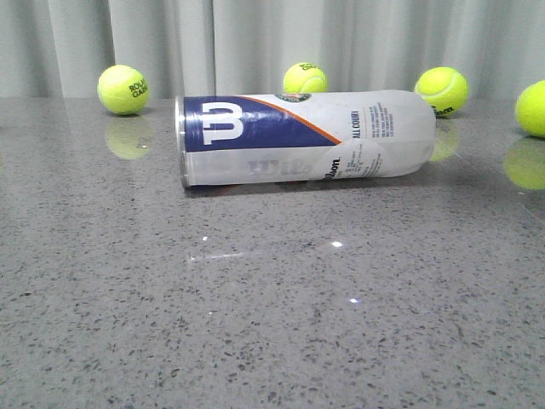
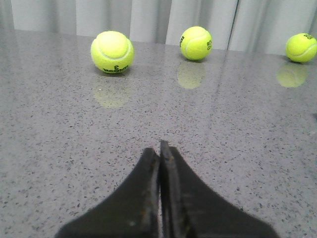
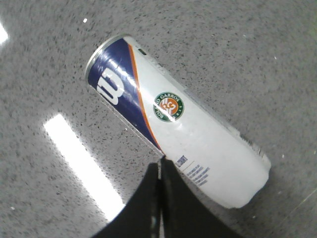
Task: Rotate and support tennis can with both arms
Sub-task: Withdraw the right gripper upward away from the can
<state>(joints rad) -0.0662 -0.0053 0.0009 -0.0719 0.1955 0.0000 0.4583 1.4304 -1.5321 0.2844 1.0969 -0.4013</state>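
Note:
The tennis can [image 1: 306, 136] lies on its side on the grey speckled table, metal rim to the left, navy "W" band and orange stripe facing up. It also shows in the right wrist view [image 3: 173, 119], with its round label up. My right gripper [image 3: 160, 163] is shut and empty, its tips above the can's near side. My left gripper [image 2: 159, 148] is shut and empty over bare table, with the can out of its view. Neither arm shows in the front view.
Several yellow-green tennis balls sit along the back of the table: one at the left [image 1: 123, 89], one behind the can [image 1: 305, 78], one right of it [image 1: 441, 90], one at the right edge [image 1: 532, 108]. A grey curtain hangs behind. Three balls show in the left wrist view [image 2: 112, 51].

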